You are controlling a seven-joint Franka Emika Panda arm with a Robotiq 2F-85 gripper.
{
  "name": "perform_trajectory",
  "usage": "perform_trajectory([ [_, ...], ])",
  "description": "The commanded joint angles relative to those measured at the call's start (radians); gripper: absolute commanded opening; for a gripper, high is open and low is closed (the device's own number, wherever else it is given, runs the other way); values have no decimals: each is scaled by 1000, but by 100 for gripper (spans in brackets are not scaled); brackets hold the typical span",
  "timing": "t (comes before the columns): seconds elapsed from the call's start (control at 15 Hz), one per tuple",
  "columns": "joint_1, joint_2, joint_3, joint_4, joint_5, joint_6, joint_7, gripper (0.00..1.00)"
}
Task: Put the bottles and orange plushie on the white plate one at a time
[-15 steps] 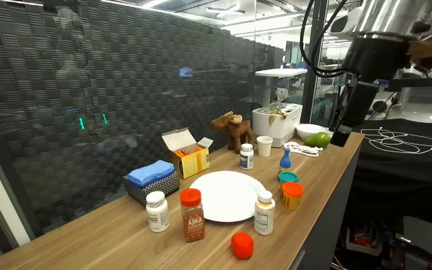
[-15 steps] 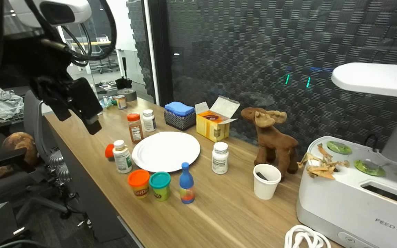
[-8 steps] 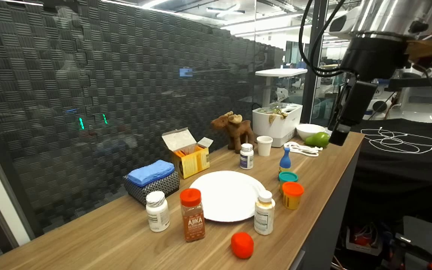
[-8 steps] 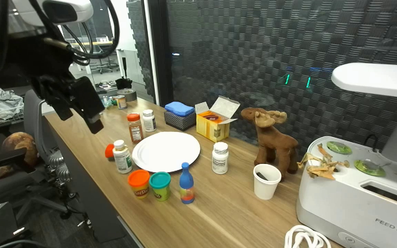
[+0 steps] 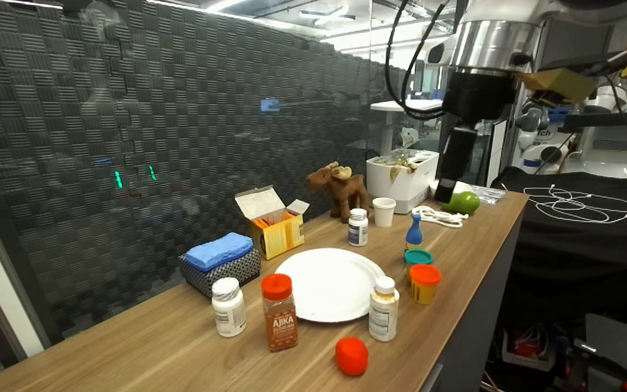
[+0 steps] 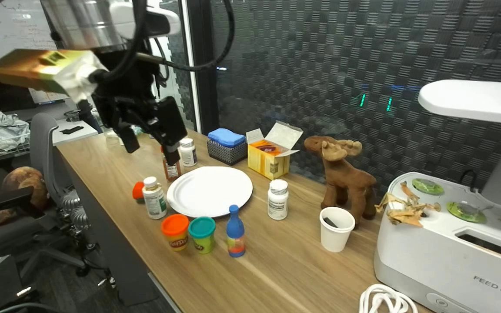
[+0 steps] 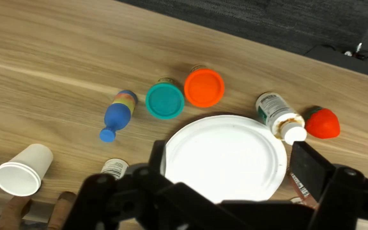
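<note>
1. Currently, the gripper (image 6: 151, 151) is in a released state: its jaws stand well apart, and it hangs in the air in the upper left of an exterior view.
2. In the wrist view, the white plate (image 7: 228, 156) appears between these jaws, a little below the middle of the frame. It lies flat on the surface (image 7: 59, 41).
3. The orange plushie (image 5: 351, 356) rests on the surface, at the bottom of an exterior view, slightly right of the centre.
4. Near it, the green-labelled white bottle (image 6: 154, 202) stands upright just beside the plate; whether they touch, I cannot tell.
5. The red-capped bottle (image 5: 280, 324) stands in the lower middle of an exterior view, and another white bottle (image 5: 229, 314) stands left of it.
6. One more white bottle (image 5: 358, 230) stands upright near the middle of an exterior view, between the plate and the brown moose toy (image 5: 350, 190).
</note>
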Motion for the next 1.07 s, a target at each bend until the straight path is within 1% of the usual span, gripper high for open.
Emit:
perform_trajectory([
  [0.0, -17, 221, 2, 138, 0, 101, -11, 100],
  [0.13, -34, 325, 9, 191, -7, 166, 7, 100],
  [0.33, -54, 457, 19, 277, -15, 219, 19, 100],
  [0.47, -66, 531, 24, 340, -38, 227, 34, 100],
  [0.6, -71, 589, 20, 405, -92, 224, 71, 100],
  [0.93, -66, 686, -5, 528, -225, 213, 161, 100],
  [1.0, -67, 700, -5, 544, -235, 208, 169, 100],
])
